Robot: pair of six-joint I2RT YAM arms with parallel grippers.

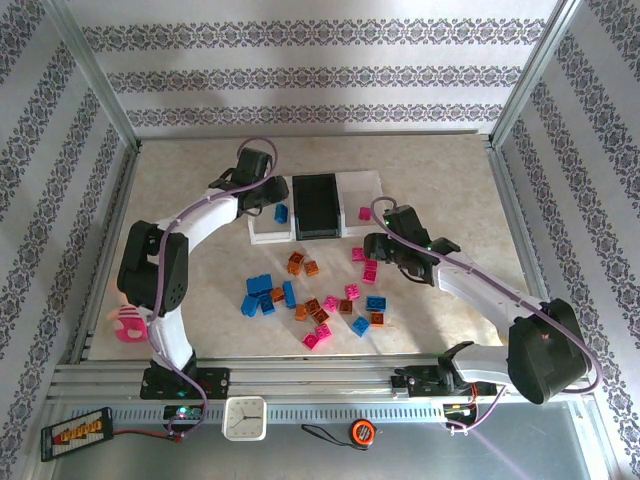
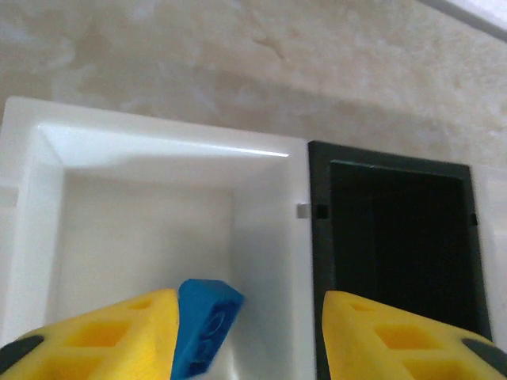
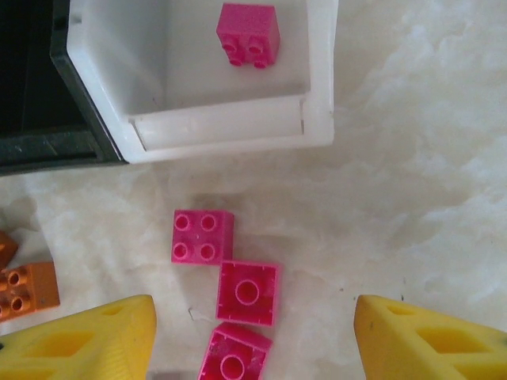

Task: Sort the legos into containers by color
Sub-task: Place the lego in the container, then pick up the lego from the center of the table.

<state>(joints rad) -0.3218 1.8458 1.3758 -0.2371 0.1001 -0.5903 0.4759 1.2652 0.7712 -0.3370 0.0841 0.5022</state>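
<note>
Left of the black bin (image 2: pixel 388 162), the left end effector (image 2: pixel 249 317), jaws apart, has a blue brick (image 2: pixel 207 321) loose against one finger over the white bin (image 2: pixel 158 134); I'd lift straight up. The right end effector (image 3: pixel 253 332) gapes above pink bricks (image 3: pixel 248 291).

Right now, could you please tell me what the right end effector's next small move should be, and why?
Probably lower and close on the middle pink brick: the right end effector, open, is poised over three loose pink bricks, just short of the right white bin, which already holds one pink brick.
</note>
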